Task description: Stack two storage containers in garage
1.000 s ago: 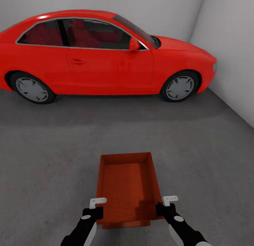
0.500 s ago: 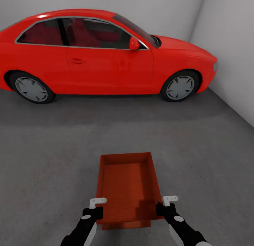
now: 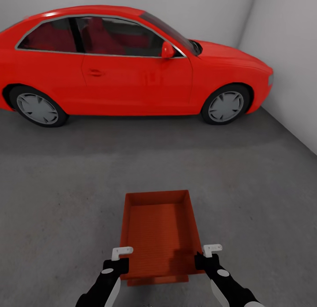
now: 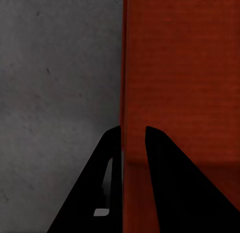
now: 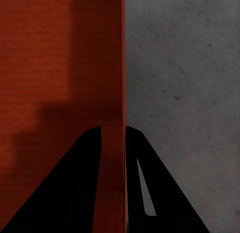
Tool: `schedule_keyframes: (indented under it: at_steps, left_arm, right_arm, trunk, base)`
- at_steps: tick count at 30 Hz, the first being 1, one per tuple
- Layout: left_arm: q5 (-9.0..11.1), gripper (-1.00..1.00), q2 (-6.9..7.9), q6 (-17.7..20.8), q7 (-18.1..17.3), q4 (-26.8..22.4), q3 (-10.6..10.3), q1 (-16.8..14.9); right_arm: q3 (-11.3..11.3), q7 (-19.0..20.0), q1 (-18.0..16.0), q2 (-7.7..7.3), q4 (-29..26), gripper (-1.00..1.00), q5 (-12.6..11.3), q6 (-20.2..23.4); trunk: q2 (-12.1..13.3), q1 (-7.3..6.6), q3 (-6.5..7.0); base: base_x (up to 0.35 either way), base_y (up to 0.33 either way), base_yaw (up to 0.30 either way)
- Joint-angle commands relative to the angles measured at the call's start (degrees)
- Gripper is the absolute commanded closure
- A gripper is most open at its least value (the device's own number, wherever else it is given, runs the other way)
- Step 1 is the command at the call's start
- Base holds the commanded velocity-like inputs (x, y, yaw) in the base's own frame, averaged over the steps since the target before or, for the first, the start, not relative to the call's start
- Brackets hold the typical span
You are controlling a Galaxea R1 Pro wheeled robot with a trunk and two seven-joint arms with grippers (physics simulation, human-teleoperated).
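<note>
One rust-red open-top storage container [image 3: 156, 230] sits low in front of me in the head view, over the garage's dark grey concrete floor [image 3: 61, 188]. My left gripper [image 3: 122, 266] is shut on its left wall near the closest corner, and my right gripper [image 3: 199, 259] is shut on its right wall. In the left wrist view the black fingers of the left gripper [image 4: 132, 130] straddle the container's [image 4: 185, 68] thin wall. The right wrist view shows the right gripper [image 5: 113, 128] pinching the container's [image 5: 60, 58] opposite wall the same way. The container is empty inside.
A red coupe car [image 3: 132, 82] stands side-on across the far end of the garage. A white wall [image 3: 286, 56] closes in the right side and another runs behind the car. Concrete floor stretches between the container and the car.
The car has grown slightly and shifted in the picture, so the camera has moved a little towards it. The container and both grippers keep the same place in the view.
</note>
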Motion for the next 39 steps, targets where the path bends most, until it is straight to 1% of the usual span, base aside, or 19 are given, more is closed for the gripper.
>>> schedule_keyframes:
  at_steps: [1,6,25,30,33,39]
  left_arm:
    - [-0.5,1.0,-0.06,0.35,0.02,-0.87,0.07,-0.03]
    - [-0.5,1.0,-0.06,0.35,0.03,-0.85,0.07,-0.03]
    - [-0.5,1.0,-0.06,0.35,0.1,-0.87,0.07,-0.03]
    - [-0.5,1.0,-0.06,0.35,0.1,-0.86,0.07,-0.03]
    - [-0.5,1.0,-0.06,0.35,0.07,-0.87,0.07,-0.03]
    - [-0.5,1.0,-0.06,0.35,0.11,-0.87,0.07,-0.03]
  right_arm:
    - [1.01,0.43,-0.04,-0.24,0.19,1.0,-0.98,-0.21]
    - [1.01,0.43,-0.04,-0.24,0.19,1.0,-0.98,-0.21]
    - [1.0,0.43,-0.03,-0.24,0.19,1.0,-0.98,-0.21]
    - [1.01,0.43,-0.04,-0.24,0.19,1.0,-0.98,-0.21]
    - [1.01,0.43,-0.04,-0.24,0.19,1.0,-0.98,-0.21]
    - [1.01,0.43,-0.03,-0.24,0.19,1.0,-0.98,-0.21]
  trunk:
    - [-0.48,0.23,-0.34]
    - [-2.48,1.33,-1.48]
    - [-10.1,5.5,-4.94]
    - [-12.11,6.6,-6.13]
    - [-12.11,6.6,-6.4]
    - [-14.51,7.92,-7.8]
  base:
    - [0.0,0.0,0.0]
    - [0.0,0.0,0.0]
    - [0.0,0.0,0.0]
    - [0.0,0.0,0.0]
    - [0.0,0.0,0.0]
    - [0.0,0.0,0.0]
